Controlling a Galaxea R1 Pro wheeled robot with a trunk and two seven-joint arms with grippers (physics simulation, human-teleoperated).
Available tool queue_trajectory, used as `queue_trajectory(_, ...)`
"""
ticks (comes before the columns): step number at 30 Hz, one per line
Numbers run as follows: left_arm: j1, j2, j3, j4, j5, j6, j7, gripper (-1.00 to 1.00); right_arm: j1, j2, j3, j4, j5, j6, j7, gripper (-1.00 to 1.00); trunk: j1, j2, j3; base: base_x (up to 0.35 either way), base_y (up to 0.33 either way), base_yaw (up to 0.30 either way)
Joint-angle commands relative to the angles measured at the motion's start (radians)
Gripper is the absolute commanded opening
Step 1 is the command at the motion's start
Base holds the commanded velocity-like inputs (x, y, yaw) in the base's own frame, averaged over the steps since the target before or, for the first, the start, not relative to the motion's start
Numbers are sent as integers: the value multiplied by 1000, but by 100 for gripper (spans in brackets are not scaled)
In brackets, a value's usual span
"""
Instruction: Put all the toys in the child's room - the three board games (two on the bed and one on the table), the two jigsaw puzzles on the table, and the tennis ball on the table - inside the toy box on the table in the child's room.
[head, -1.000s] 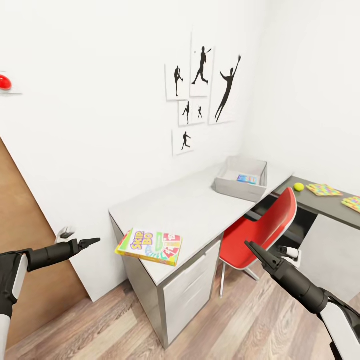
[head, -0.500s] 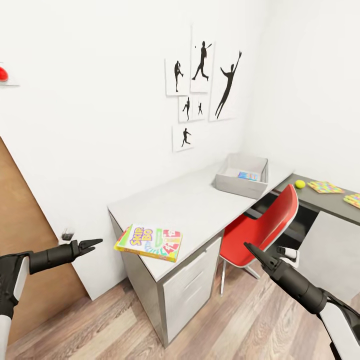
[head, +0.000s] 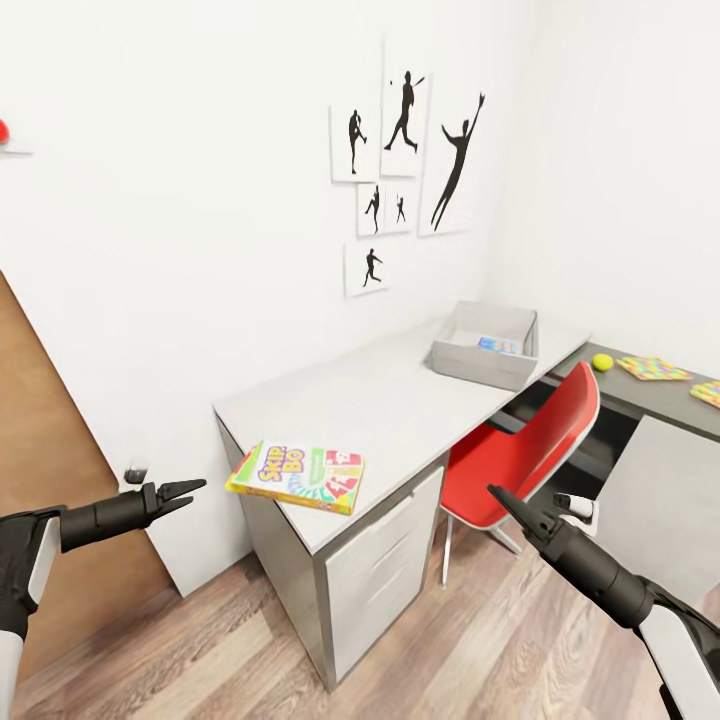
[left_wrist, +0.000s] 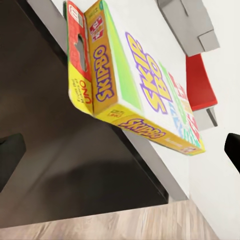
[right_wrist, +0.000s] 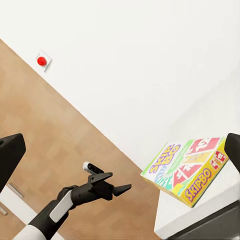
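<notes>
The yellow-green-red board game (head: 298, 477) lies flat at the near corner of the pale tabletop (head: 380, 410), its near-left corner jutting out past the edge; the left wrist view shows that overhang plainly, with dark space under the box (left_wrist: 135, 85). That free corner is the obvious place to take it: one finger can slide beneath and one above without scraping the surface.

The left end effector (head: 180, 491) hangs just beside the box, level with it and apart from it, fingers wide open and holding nothing. It should stay open wider than the box is thick before closing in, and bite deep enough that the flat box does not pivot when lifted. The right end effector (head: 503, 498) hovers over the floor in front of the red chair (head: 525, 455); it is wide open and empty.

Farther along stands the toy box (head: 487, 345), with what seems to be a blue game already inside. The tennis ball (head: 601, 362) and jigsaw puzzles (head: 654, 368) lie on the dark lower section beyond.
</notes>
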Motion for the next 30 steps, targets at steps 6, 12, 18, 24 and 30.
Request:
queue_trajectory(6, -1, 0, 1, 2, 0, 10, -5, 100, -1, 0, 0, 0, -6, 7, -1, 100, 23, -43, -20, 0, 0, 0)
queue_trajectory(12, -1, -1, 1, 2, 0, 10, -5, 100, -1, 0, 0, 0, -6, 6, -1, 100, 35, -64, -29, 0, 0, 0)
queue_trajectory(18, -1, -2, 1, 2, 8, 10, -5, 100, -1, 0, 1, 0, -6, 6, -1, 100, 35, -64, -29, 0, 0, 0)
queue_trajectory(24, -1, -2, 0, 2, 23, 9, -5, 100, -1, 0, 1, 0, -6, 6, -1, 100, 35, -64, -29, 0, -1, 0)
queue_trajectory(30, -1, -2, 1, 2, 26, 9, -5, 100, -1, 0, 1, 0, -6, 6, -3, 100, 35, -64, -29, 8, -109, 0)
